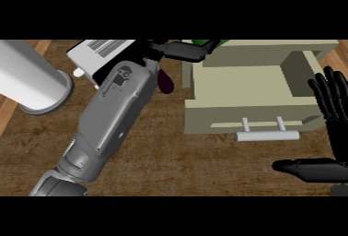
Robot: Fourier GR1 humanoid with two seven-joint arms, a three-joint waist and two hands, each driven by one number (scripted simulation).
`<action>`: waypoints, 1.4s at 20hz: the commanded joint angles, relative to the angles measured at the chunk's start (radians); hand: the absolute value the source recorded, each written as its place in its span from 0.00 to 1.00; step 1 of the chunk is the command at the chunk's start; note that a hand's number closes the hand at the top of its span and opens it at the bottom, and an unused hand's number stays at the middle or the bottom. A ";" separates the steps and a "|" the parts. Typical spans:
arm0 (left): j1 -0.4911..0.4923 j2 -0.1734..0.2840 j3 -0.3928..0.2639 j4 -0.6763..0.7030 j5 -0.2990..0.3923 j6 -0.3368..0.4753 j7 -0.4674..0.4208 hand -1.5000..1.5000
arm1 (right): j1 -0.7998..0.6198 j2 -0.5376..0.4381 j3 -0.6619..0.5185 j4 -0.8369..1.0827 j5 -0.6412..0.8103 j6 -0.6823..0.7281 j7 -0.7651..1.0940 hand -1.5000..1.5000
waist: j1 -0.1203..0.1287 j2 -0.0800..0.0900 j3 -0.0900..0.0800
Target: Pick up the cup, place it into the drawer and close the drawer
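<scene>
**Left hand at the drawer's back corner, cup mostly hidden**

So the left arm runs diagonally up the middle of the frame, and the left hand is up at the top centre, right at the upper left corner of the open drawer. The fingers look curled around something green, which I'd guess is the cup, but only a sliver shows, so I can't say how it's held or whether it's upright. It looks to be at the drawer's back edge, not clearly down in the tray.

The right hand is parked at the right edge, fingers spread and straight, holding nothing.

What could go wrong: if the cup gets let go this close to the rim, it could catch the wall and tip out onto the counter. There's also a dark purple thing just beside the forearm, and a white cylinder at upper left. The handle is still sticking out at lower centre, so closing isn't done yet.
</scene>
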State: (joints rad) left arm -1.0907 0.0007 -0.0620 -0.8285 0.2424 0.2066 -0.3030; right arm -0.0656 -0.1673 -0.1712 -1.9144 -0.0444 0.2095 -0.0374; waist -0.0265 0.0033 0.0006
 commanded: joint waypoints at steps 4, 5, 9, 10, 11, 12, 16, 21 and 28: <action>-0.155 -0.001 -0.090 0.227 0.130 0.083 -0.001 1.00 | -0.029 -0.030 -0.009 -0.001 -0.034 0.035 0.030 0.00 | -0.021 0.004 0.000; -0.127 -0.001 -0.164 0.219 0.191 0.115 -0.036 1.00 | -0.033 -0.018 -0.002 0.055 0.001 0.023 -0.018 0.00 | -0.024 0.005 0.000; -0.130 -0.001 -0.194 0.276 0.200 0.094 -0.057 1.00 | 0.007 -0.008 -0.012 0.014 -0.011 0.020 -0.016 0.00 | -0.014 0.003 0.000; -0.191 -0.001 -0.205 0.315 0.227 0.097 -0.043 1.00 | -0.055 -0.046 -0.049 0.095 -0.038 0.047 -0.038 0.00 | -0.027 0.009 0.001; -0.164 -0.001 -0.224 0.343 0.249 0.106 -0.098 1.00 | -0.041 -0.021 -0.019 0.045 -0.024 0.030 -0.023 0.00 | -0.034 0.010 0.000; -0.167 -0.001 -0.266 0.295 0.274 0.141 -0.045 1.00 | 0.048 0.026 0.032 -0.014 0.025 0.009 -0.030 0.00 | -0.032 0.004 0.000; -0.183 -0.001 -0.350 0.349 0.309 0.186 -0.028 1.00 | -0.005 -0.018 -0.024 0.040 -0.030 0.044 -0.047 0.00 | -0.039 0.008 0.001; -0.196 -0.001 -0.446 0.407 0.305 0.174 0.003 1.00 | -0.048 -0.016 0.017 0.014 0.001 0.026 0.025 0.00 | -0.049 0.011 0.000; -0.181 -0.001 -0.617 0.389 0.309 0.259 0.072 0.00 | -0.042 -0.027 -0.019 0.055 -0.020 0.048 -0.057 0.00 | -0.074 0.015 0.002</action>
State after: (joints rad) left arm -1.2601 0.0002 -0.5907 -0.4370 0.5550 0.4137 -0.2809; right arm -0.1150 -0.1863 -0.1775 -1.8601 -0.0600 0.2492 -0.0693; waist -0.0867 0.0171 0.0014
